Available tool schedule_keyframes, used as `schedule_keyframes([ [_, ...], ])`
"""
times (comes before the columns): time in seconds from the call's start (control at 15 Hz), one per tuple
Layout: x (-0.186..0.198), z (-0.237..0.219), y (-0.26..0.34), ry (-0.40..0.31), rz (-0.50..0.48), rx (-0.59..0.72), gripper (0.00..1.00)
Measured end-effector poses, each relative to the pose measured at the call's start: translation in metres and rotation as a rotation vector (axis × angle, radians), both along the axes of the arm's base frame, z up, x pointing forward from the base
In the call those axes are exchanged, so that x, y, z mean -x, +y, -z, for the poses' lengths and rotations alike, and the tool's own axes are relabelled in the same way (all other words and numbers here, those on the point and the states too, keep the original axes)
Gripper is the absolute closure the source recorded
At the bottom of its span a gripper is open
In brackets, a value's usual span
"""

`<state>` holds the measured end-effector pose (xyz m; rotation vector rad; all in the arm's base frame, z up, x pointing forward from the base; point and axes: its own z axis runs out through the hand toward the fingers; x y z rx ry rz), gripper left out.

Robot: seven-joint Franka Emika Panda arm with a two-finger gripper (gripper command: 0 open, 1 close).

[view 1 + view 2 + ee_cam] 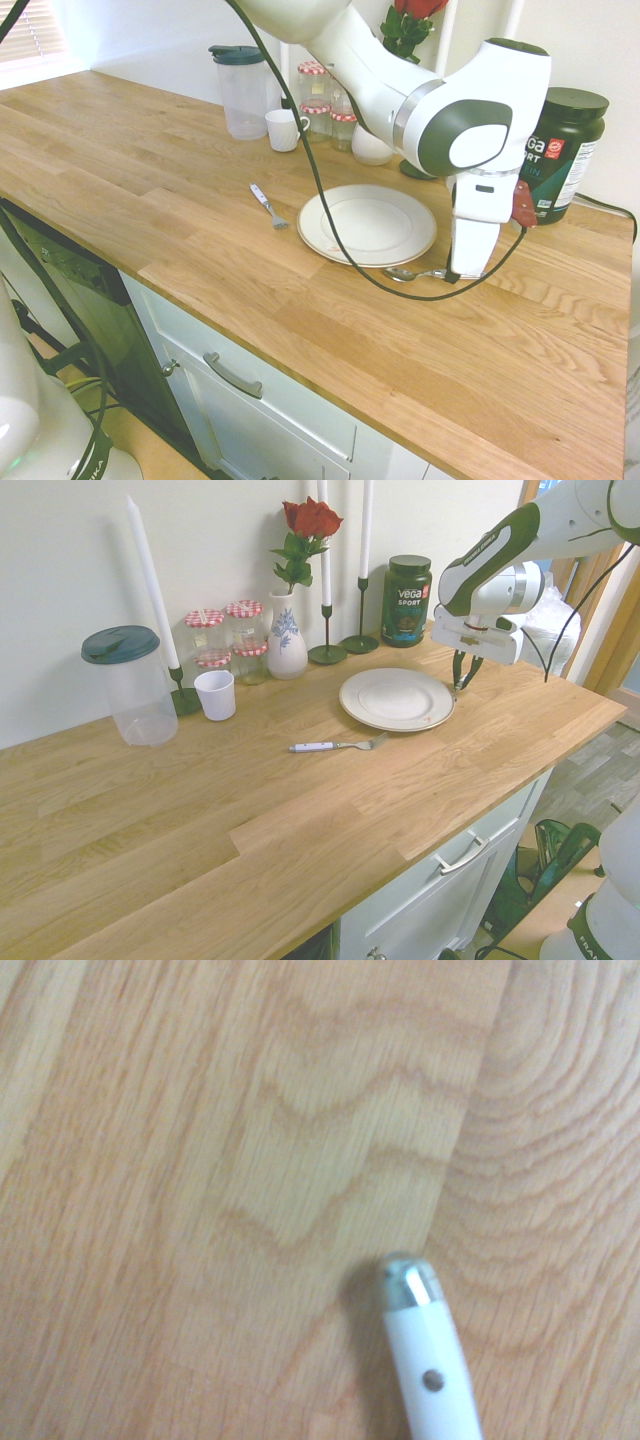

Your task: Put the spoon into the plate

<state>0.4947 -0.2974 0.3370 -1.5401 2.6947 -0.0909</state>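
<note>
Second exterior view: gripper (pixel 463 675) points straight down, clamping spoon (pixel 412 273) handle.

From this side the gripper (pixel 456 275) covers the spoon's (pixel 403 273) handle, leaving only the bowl and neck visible. Across the room, the spoon can't be made out behind the plate (pixel 397 699). The arm blocks most of the rose (pixel 412 10) and vase (pixel 370 148), and part of the dark tub's (pixel 565 150) label. Up close, the white handle (pixel 428 1364) runs off the frame's edge.
</note>
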Motion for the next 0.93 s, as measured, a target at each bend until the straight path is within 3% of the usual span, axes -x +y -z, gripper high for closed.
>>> schedule_keyframes([
  [0.27, 0.001, -0.011, -0.001, -0.008, -0.007, 0.011, 1.0],
  [0.73, 0.018, -0.123, 0.02, -0.087, -0.089, 0.063, 1.0],
  [0.93, 0.01, -0.146, 0.054, -0.105, -0.148, 0.068, 1.0],
])
